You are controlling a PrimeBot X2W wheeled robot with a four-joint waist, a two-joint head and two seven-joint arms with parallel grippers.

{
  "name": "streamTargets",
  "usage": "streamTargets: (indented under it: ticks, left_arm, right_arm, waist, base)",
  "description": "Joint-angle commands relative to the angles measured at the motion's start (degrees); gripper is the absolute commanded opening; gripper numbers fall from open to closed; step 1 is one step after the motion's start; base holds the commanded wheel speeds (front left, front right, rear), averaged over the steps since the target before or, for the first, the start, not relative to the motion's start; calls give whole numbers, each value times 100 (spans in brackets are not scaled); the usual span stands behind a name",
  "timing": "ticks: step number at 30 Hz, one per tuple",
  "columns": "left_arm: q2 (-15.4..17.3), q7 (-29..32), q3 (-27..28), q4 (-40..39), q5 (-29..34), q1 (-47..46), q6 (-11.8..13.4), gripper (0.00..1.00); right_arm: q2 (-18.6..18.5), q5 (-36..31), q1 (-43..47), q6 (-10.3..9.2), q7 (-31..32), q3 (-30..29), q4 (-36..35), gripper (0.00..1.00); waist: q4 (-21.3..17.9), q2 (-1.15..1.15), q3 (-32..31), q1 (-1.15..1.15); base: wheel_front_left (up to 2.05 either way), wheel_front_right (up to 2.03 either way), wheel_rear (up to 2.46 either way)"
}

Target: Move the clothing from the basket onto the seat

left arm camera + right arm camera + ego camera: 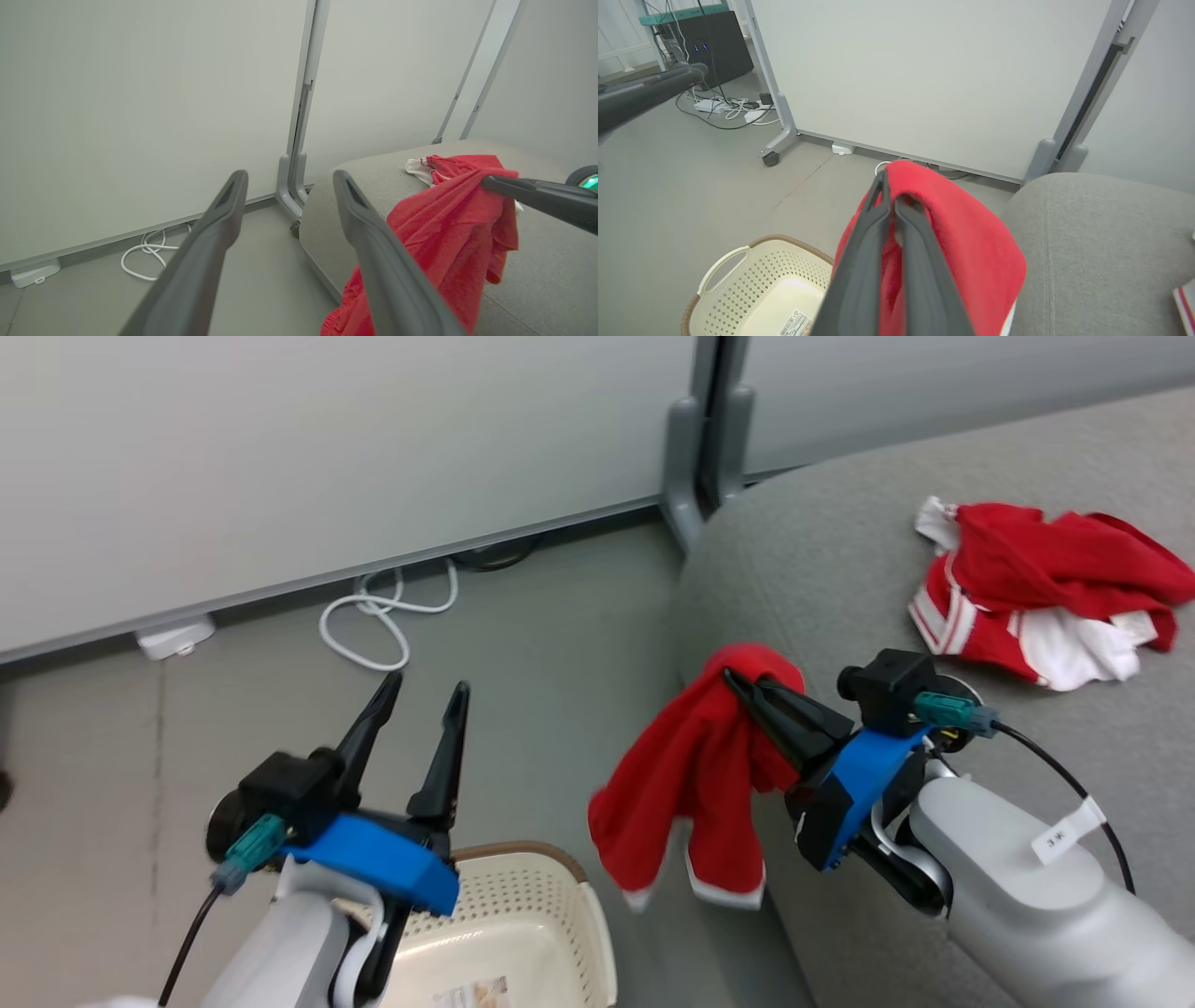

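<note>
Beside the rounded corner of the seat (840,569), you will find the right gripper (738,683) with its jaws pressed together on a fold of one red garment (691,775). Note that the cloth drapes over the jaw tips and hangs down freely, its white-trimmed hem at the bottom, between the basket (551,915) and the side of the seat. You cannot tell from the views whether the hanging cloth touches the seat. Locate the second red garment (1036,588) on top of the seat, well apart from the held one; it lies crumpled, with white stripe trim and white lining showing. Observe that the left gripper (426,684) holds its jaws wide apart with nothing between them; in the head view it sits above the far rim of the basket and points toward the floor (523,616) and the pale wall panel (280,457). Check the right wrist view for the basket: it stands on the floor next to the seat, its perforated wall, brown braided rim and a label sticker (796,322) on its bottom all visible. A white cable (373,625) lies looped on the floor at the foot of the wall panel, and a grey post (695,448) stands just behind the seat's corner.
</note>
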Motion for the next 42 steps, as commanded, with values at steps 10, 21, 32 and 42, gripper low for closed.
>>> streamTargets:
  ticks: [10, 21, 32, 42]
  left_arm:
    - [-37, -26, 1024, -780, 581, 1272, -69, 100]
    - [-197, -27, 1443, -1031, 965, 1533, -213, 100]
    - [-253, -27, 1483, -1017, 1138, 1501, -339, 100]
    - [-5, -13, 1507, -1261, 1302, 1186, -383, 100]
  right_arm:
    - [-310, -586, 755, 1, 232, -916, -869, 0]
    - [-110, -1225, 1665, 1, 697, -2018, -1829, 0]
    - [121, -1670, 2059, 1, 1109, -2742, -2545, 0]
    - [-158, -1613, 750, 1, 1387, -3271, -2817, 0]
  waist:
    - [-1086, 0, -17, 0]
    - [-1717, 0, 125, 0]
    - [-1810, 0, 257, 0]
    - [-1702, 0, 1051, 0]
  base:
    - [0, 0, 0]
    - [0, 0, 0]
    - [0, 0, 0]
    - [0, 0, 0]
